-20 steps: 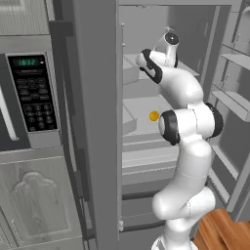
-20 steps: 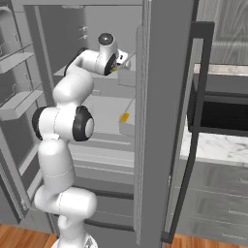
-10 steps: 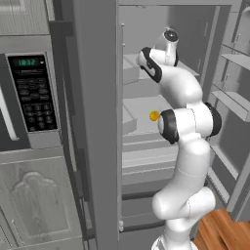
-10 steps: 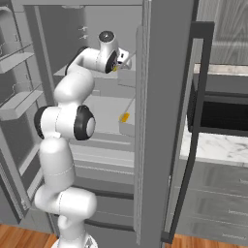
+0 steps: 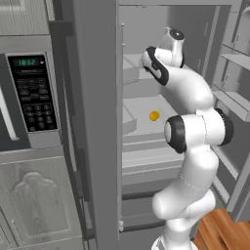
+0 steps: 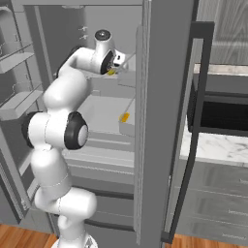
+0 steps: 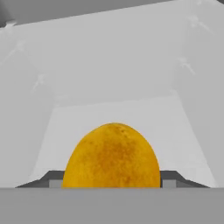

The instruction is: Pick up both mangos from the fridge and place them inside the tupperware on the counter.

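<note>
Mango (image 7: pixel 112 156) sits between the pincer (image 6: pixel 112 69) tips on the fridge's (image 5: pixel 97 122) upper shelf; grasp unconfirmed, cannot tell. Arm drawn back a little since earlier. Second mango (image 5: pixel 154 115) lies on the shelf below.

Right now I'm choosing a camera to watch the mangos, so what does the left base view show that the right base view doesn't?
Left base view alone: the black microwave with its keypad. Right base view alone: the counter and one mango at the gripper. Both: the open fridge, the white arm and the other mango lying on a fridge shelf.
</note>
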Controlling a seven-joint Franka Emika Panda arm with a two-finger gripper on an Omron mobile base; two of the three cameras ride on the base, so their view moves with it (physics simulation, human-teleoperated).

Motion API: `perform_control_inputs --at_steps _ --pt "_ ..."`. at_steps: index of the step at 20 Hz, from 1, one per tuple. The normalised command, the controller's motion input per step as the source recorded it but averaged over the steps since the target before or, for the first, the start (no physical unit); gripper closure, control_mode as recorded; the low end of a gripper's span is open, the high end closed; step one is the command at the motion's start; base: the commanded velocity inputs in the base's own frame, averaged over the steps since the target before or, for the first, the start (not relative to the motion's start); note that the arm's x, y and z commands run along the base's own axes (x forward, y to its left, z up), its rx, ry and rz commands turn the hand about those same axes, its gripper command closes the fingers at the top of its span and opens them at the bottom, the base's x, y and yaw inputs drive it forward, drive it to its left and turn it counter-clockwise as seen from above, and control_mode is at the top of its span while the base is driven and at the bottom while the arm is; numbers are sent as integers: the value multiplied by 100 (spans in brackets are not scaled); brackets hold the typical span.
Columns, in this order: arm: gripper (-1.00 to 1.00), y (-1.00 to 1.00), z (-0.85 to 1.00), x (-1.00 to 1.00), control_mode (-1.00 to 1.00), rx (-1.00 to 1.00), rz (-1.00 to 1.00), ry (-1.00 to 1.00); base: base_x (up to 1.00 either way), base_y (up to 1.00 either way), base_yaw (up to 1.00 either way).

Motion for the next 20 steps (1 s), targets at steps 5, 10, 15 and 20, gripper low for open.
perform_control_inputs --at_steps 5,10,15,20 --pt "100 25 -8 -100 -100 -3 2 -6 0 0 0" --pt "100 11 0 -100 -100 -2 0 0 0 0 0" --pt "100 0 0 -100 -100 -1 0 0 0 0 0" --pt "100 0 0 -95 -100 0 0 1 0 0 0"
